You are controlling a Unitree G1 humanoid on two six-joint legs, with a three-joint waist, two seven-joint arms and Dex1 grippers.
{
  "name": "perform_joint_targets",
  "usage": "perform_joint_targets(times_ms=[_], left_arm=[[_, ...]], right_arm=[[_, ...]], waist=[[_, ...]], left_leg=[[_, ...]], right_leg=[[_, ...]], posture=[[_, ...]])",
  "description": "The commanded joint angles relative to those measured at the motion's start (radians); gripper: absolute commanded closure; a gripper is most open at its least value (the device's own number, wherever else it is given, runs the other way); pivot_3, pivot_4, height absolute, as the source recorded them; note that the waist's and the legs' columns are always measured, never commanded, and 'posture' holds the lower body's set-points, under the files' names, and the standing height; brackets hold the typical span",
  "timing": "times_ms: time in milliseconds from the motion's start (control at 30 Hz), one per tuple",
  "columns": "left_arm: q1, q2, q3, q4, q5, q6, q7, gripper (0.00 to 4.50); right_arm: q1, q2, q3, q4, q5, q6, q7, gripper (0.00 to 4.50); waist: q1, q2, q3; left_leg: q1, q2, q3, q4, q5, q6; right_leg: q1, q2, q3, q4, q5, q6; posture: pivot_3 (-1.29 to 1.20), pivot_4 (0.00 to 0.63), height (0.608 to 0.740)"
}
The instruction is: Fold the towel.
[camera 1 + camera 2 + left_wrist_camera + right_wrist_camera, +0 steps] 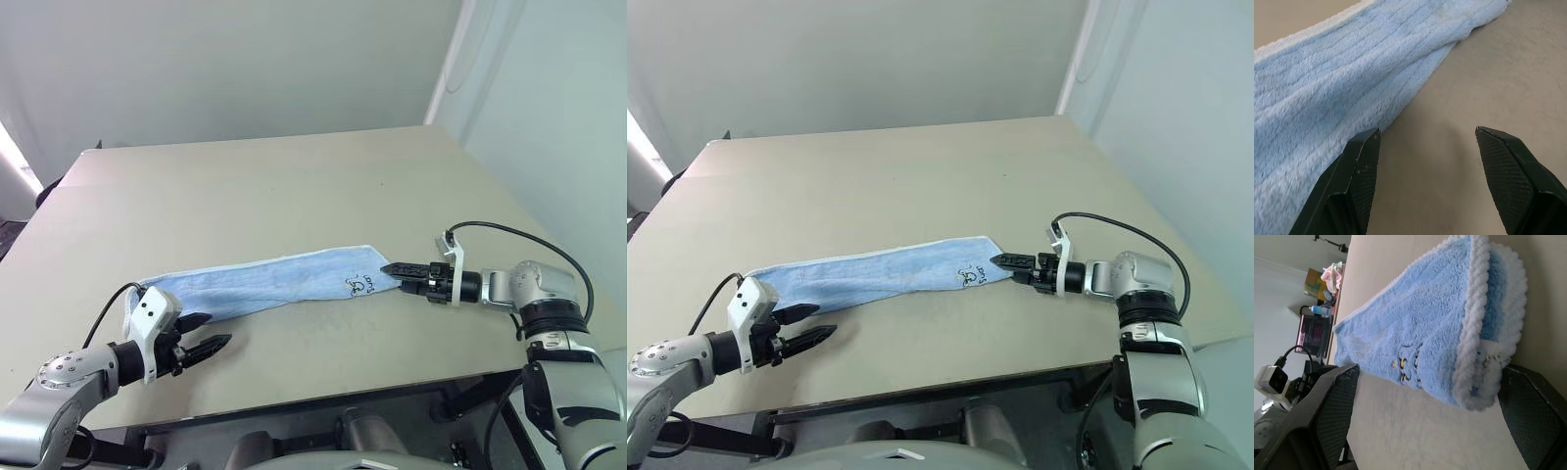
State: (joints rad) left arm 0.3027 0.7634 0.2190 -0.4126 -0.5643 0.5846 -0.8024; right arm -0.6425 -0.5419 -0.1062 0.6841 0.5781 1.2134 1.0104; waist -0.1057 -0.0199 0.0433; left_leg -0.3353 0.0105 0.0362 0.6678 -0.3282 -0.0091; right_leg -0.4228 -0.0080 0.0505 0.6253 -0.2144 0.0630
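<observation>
On a plain beige bench (294, 186), near its front edge, lies the towel (265, 282), a light-blue terry cloth with a whitish stitched edge, already folded into a long narrow strip. The strip runs slantwise, one end nearer the bench's front edge on the robot's left, the other end farther back and toward the right. A small dark embroidered mark (360, 285) sits on the towel near its right end. At that end the right wrist view shows at least two stacked layers, their thick white edging (1476, 328) lying one above the other. The right hand (397, 269) is level with the towel's right end and points at it, its two black fingers (1327, 416) spread wide, one on either side of the end, with nothing clamped between them. Whether the fingertips touch the cloth cannot be told. The left hand (203, 334) is beside the towel's left end, pointing along the strip toward the right. Its fingers (1359, 166) are parted too and hold nothing; one sits right at the towel's near edge, the other over bare bench just in front of the towel. A black cable (534, 240) loops above the right wrist, beyond the towel's right end.
</observation>
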Motion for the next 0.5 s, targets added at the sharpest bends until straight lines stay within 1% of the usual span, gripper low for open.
perform_joint_targets(times_ms=[33,67,167,200,267,300,367,400,500], left_arm=[[-0.016,0.002,0.007,-0.024,0.017,-0.012,0.006,1.23],[-0.018,-0.001,0.009,-0.023,0.015,-0.011,0.007,1.23],[-0.02,-0.004,0.01,-0.012,0.024,-0.017,0.01,1.23],[-0.02,-0.005,0.007,-0.007,0.029,-0.02,0.011,1.23],[-0.023,-0.008,-0.002,-0.002,0.039,-0.026,0.012,1.23],[-0.027,-0.011,-0.004,0.0,0.042,-0.027,0.014,1.23],[-0.044,-0.024,0.007,0.005,0.034,-0.02,0.022,1.23],[-0.051,-0.028,0.014,0.009,0.03,-0.017,0.024,1.23],[-0.055,-0.027,0.021,0.024,0.038,-0.019,0.022,1.23]], right_arm=[[-0.025,0.034,0.024,0.001,-0.026,-0.032,-0.016,0.64],[-0.025,0.035,0.021,-0.003,-0.026,-0.03,-0.014,0.98],[-0.057,0.034,-0.044,0.042,-0.012,-0.034,-0.048,2.05],[-0.067,0.034,-0.062,0.052,-0.007,-0.033,-0.061,2.49],[-0.071,0.024,-0.068,0.041,-0.003,-0.024,-0.055,3.13],[-0.068,0.018,-0.066,0.032,-0.004,-0.018,-0.051,3.58],[-0.058,-0.016,-0.06,0.025,-0.009,-0.015,-0.025,4.31],[-0.052,-0.036,-0.059,0.024,-0.012,-0.016,-0.013,4.47],[-0.02,-0.118,-0.035,-0.013,-0.01,-0.016,0.063,4.47]], waist=[[-0.002,0.0,0.0],[-0.001,0.0,0.0],[0.005,0.001,0.001],[0.006,0.002,0.001],[0.009,0.002,0.001],[0.009,0.002,0.001],[0.012,0.002,0.001],[0.014,0.002,0.001],[0.017,0.003,0.001]], left_leg=[[0.0,0.0,0.0,0.0,0.0,0.0],[0.0,0.0,0.0,0.0,0.0,0.0],[-0.001,0.0,0.0,0.0,0.0,0.0],[-0.001,0.0,0.0,0.0,0.0,0.0],[-0.002,-0.001,0.0,0.0,0.0,0.0],[-0.002,-0.001,0.0,0.0,0.0,0.0],[-0.002,-0.001,0.0,0.0,0.0,0.0],[-0.002,-0.002,0.0,0.0,0.0,0.0],[-0.002,-0.002,0.0,0.0,0.0,0.0]], right_leg=[[0.0,0.0,0.0,0.0,0.0,0.0],[0.0,0.0,0.0,0.0,0.0,0.0],[-0.001,0.0,0.0,0.0,0.0,0.0],[-0.002,0.0,0.0,0.0,0.0,0.0],[-0.004,-0.001,0.0,0.0,0.0,0.0],[-0.004,-0.001,0.0,0.0,0.0,0.001],[-0.004,-0.002,0.0,-0.001,0.0,0.001],[-0.004,-0.002,0.0,-0.002,0.0,0.001],[-0.004,-0.003,0.0,-0.003,0.0,0.001]], posture=[[0.0,0.0,0.74],[0.0,0.0,0.74],[0.0,0.0,0.74],[0.0,0.0,0.74],[0.0,0.0,0.74],[0.0,0.0,0.74],[0.0,0.0,0.74],[0.0,0.0,0.74],[0.0,0.0,0.74]])
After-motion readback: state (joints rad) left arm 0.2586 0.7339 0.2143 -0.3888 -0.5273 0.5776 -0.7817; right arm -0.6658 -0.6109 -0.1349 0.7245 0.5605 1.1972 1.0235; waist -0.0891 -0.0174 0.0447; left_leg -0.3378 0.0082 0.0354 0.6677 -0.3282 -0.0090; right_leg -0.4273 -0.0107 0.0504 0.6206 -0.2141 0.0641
